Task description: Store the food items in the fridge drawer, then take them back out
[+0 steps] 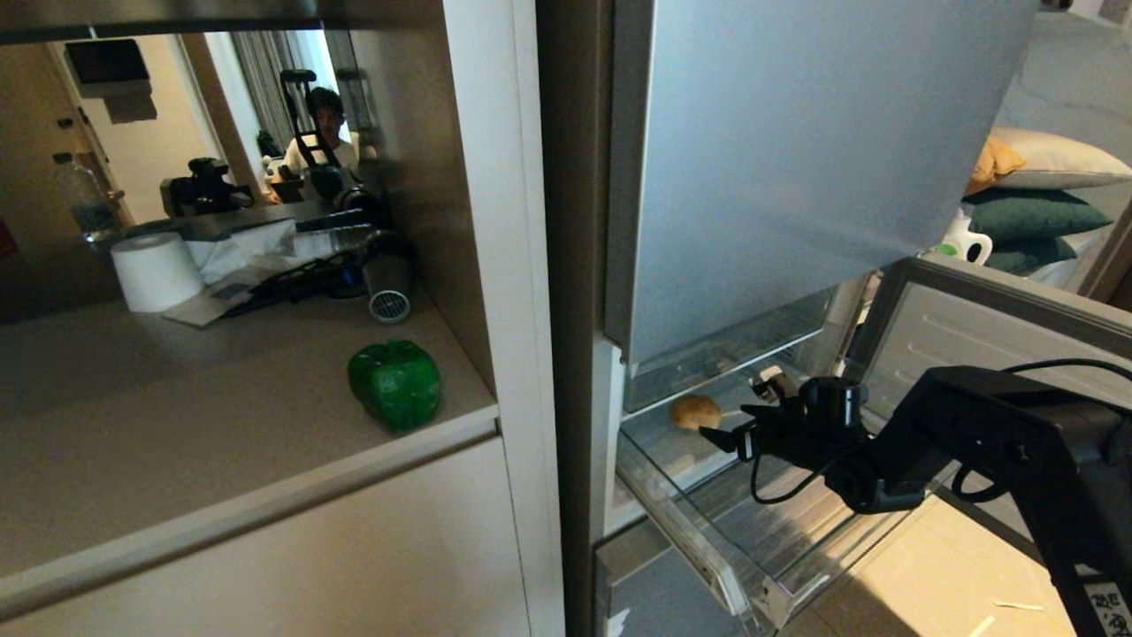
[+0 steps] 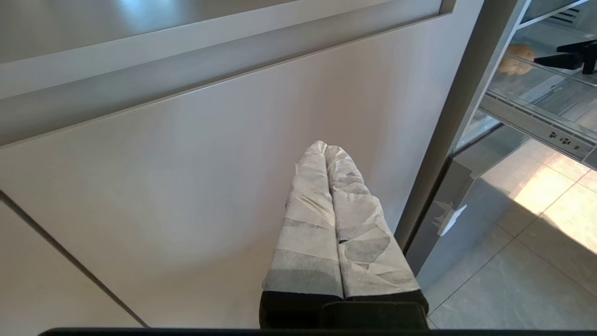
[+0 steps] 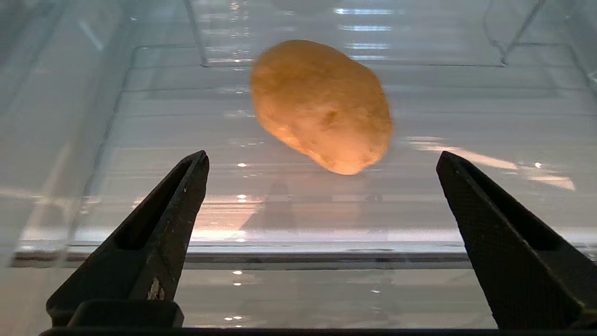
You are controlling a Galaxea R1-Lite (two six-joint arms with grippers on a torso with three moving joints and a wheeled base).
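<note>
A tan potato lies on the floor of the pulled-out clear fridge drawer. My right gripper reaches into the drawer and is open wide. The potato sits just beyond its black fingertips, untouched. A glossy green bell pepper rests on the beige counter, near its front edge beside the fridge. My left gripper is shut with nothing in it, its taped fingers pointing at a beige cabinet door below the counter. In that left wrist view the potato shows far off.
The silver upper fridge door hangs above the drawer. A paper roll and dark clutter stand at the counter's back, where a seated person shows. Pillows and a white jug lie beyond the fridge. Tiled floor lies under the drawer.
</note>
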